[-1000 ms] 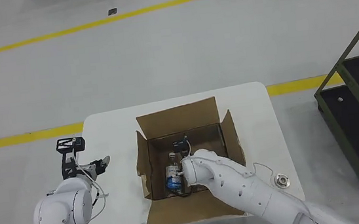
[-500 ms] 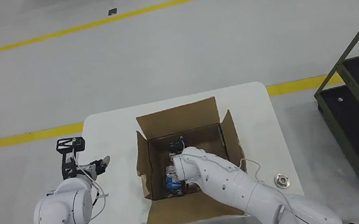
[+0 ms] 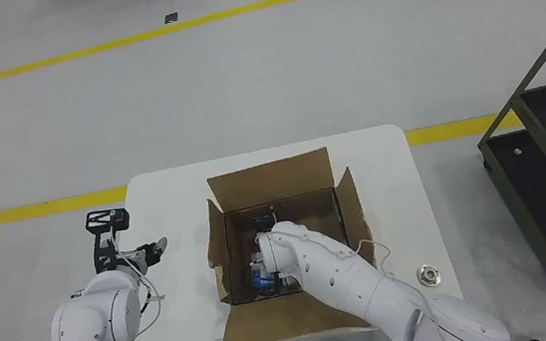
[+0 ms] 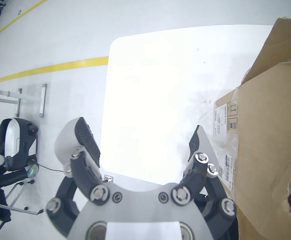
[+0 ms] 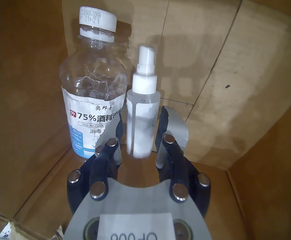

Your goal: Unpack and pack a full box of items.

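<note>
An open cardboard box (image 3: 272, 179) stands in the middle of the white table (image 3: 171, 196). My right gripper (image 5: 139, 127) is down inside it, its fingers open around the lower body of a small clear spray bottle (image 5: 142, 109) with a white pump top. Right beside that stands a larger clear alcohol bottle (image 5: 91, 91) with a white cap and a blue-and-white label, close to the box wall. In the top view the right arm (image 3: 307, 257) covers most of the box's inside. My left gripper (image 4: 143, 141) is open with nothing in it over the table's left part, next to the box's outer side (image 4: 261, 136).
A small round metal piece (image 3: 427, 275) lies on the table at the right, near the front edge. A dark green cart (image 3: 541, 142) stands off to the right. On the floor left of the table sit a black stand (image 3: 106, 220) and a black-and-white device (image 4: 18, 143).
My right arm has shifted left inside the box and now hides part of the bottles that showed a second ago. The left arm has not moved.
</note>
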Action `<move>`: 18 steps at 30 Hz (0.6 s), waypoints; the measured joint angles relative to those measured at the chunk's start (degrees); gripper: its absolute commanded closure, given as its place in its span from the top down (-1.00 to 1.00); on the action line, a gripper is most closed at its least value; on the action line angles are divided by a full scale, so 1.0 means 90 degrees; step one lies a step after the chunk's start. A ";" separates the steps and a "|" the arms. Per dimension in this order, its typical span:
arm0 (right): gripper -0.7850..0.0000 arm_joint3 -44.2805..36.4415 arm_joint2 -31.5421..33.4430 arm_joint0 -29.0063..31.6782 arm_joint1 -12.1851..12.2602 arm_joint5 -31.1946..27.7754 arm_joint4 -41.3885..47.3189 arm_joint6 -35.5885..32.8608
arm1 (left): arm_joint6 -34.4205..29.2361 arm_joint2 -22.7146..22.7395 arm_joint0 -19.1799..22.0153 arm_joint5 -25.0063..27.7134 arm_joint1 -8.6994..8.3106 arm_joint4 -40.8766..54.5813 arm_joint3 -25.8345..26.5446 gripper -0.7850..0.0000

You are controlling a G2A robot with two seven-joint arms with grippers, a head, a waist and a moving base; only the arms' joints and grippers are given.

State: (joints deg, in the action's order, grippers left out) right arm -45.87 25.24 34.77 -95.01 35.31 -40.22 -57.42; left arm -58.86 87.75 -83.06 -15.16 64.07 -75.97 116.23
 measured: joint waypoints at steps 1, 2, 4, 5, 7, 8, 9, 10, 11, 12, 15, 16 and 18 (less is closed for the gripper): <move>0.02 -0.0012 0.0009 0.0003 -0.0002 -0.0016 -0.0022 -0.0007 | 0.0000 0.0000 0.0000 0.0000 0.0000 0.0000 0.0000 1.00; 0.03 -0.0031 0.0020 0.0008 -0.0003 -0.0041 -0.0040 -0.0019 | 0.0000 0.0000 0.0000 0.0000 0.0000 0.0000 0.0000 1.00; 0.04 -0.0095 0.0049 0.0022 0.0004 -0.0081 -0.0101 -0.0048 | 0.0000 0.0000 0.0000 0.0000 0.0000 0.0000 0.0000 1.00; -0.01 -0.0143 0.0064 0.0032 0.0012 -0.0095 -0.0133 -0.0059 | 0.0000 0.0000 0.0000 0.0000 0.0000 0.0000 0.0000 1.00; -0.02 -0.0314 0.0107 0.0067 0.0044 -0.0153 -0.0215 -0.0093 | 0.0000 0.0000 0.0000 0.0000 0.0000 0.0000 0.0000 1.00; -0.04 -0.0416 0.0124 0.0084 0.0066 -0.0165 -0.0277 -0.0114 | 0.0000 0.0000 0.0000 0.0000 0.0000 0.0000 0.0000 1.00; -0.04 -0.0581 0.0149 0.0116 0.0106 -0.0162 -0.0385 -0.0149 | 0.0000 0.0000 0.0000 0.0000 0.0000 0.0000 0.0000 1.00; -0.06 -0.0730 0.0174 0.0147 0.0144 -0.0144 -0.0481 -0.0176 | 0.0000 0.0000 0.0000 0.0000 0.0000 0.0000 0.0000 1.00; -0.07 -0.0897 0.0208 0.0185 0.0190 -0.0109 -0.0589 -0.0202 | 0.0000 0.0000 0.0000 0.0000 0.0000 0.0000 0.0000 1.00; -0.09 -0.1158 0.0274 0.0251 0.0266 -0.0040 -0.0748 -0.0240 | 0.0000 0.0000 0.0000 0.0000 0.0000 0.0000 0.0000 1.00; -0.37 -0.1964 0.0537 0.0512 0.0522 0.0065 -0.1204 -0.0360 | 0.0000 0.0000 0.0000 0.0000 0.0000 0.0000 0.0000 1.00; -0.49 -0.2224 0.0663 0.0620 0.0615 0.0065 -0.1322 -0.0415 | 0.0000 0.0000 0.0000 0.0000 0.0000 0.0000 0.0000 1.00; -1.00 -0.2878 0.1055 0.0914 0.0854 0.0021 -0.1588 -0.0498 | 0.0000 0.0000 0.0000 0.0000 0.0000 0.0000 0.0000 1.00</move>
State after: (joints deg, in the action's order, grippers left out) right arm -71.77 34.74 42.99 -87.32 35.50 -54.51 -61.91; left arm -58.86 87.75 -83.07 -15.16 64.07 -75.97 116.23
